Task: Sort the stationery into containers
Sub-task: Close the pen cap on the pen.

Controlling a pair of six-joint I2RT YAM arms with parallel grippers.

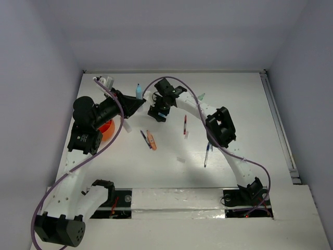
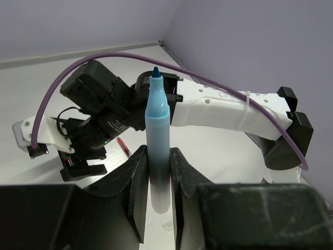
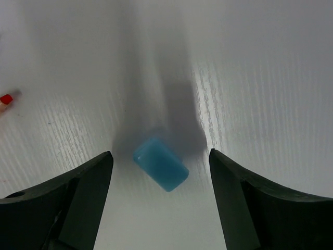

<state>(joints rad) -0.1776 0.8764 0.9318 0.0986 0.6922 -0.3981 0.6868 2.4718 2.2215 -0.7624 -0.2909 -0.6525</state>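
Observation:
My left gripper (image 1: 136, 100) (image 2: 158, 174) is shut on a light blue marker (image 2: 157, 140) (image 1: 139, 91), which stands upright with its bare tip up and no cap on. My right gripper (image 1: 158, 113) (image 3: 160, 155) is open, pointing down at the table. A light blue cap (image 3: 160, 163) lies loose on the table between its fingers, touching neither. The orange-red pot (image 1: 107, 130) sits at the left, half hidden under the left arm. Still on the table are a red pen (image 1: 184, 125), a blue pen (image 1: 207, 155), a dark blue pen (image 1: 145, 139) and an orange marker (image 1: 151, 139).
A pale green cap (image 1: 201, 97) lies behind the right arm. A pale tube-like item (image 1: 107, 81) lies beside the orange-red pot, and a small white bit (image 1: 180, 160) lies mid-table. The two grippers are close together at the back centre. White walls enclose the table.

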